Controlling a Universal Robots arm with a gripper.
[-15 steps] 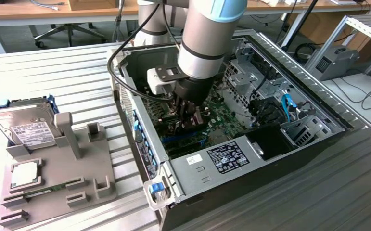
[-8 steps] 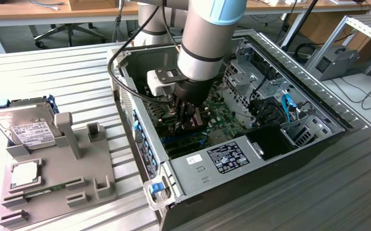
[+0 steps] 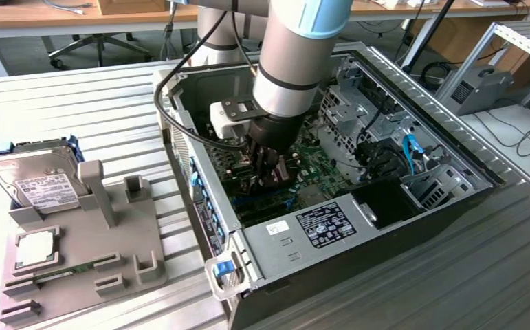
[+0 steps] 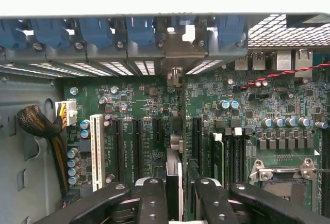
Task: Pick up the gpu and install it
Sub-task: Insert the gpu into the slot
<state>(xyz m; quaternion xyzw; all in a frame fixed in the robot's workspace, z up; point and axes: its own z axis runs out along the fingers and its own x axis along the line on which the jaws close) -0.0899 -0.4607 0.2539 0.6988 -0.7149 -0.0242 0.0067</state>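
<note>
My gripper (image 3: 272, 177) reaches down into the open computer case (image 3: 357, 227), just above the green motherboard (image 4: 139, 100). It is shut on the gpu (image 4: 175, 131), which I see edge-on as a thin dark card running between the black fingers (image 4: 153, 198) towards the case's rear wall. The card's silver end bracket (image 4: 175, 53) stands against the rear slot openings, under the blue clips (image 4: 139, 30). The card stands upright over the expansion slots (image 4: 136, 146), between two black ones; whether it is seated I cannot tell.
A white slot (image 4: 96, 152) and a sleeved cable bundle (image 4: 38, 123) lie to one side, the processor socket (image 4: 281, 175) to the other. Outside the case, a grey fixture (image 3: 108, 240) carries a hard drive in a blue frame (image 3: 36, 177) and a memory stick (image 3: 58, 271).
</note>
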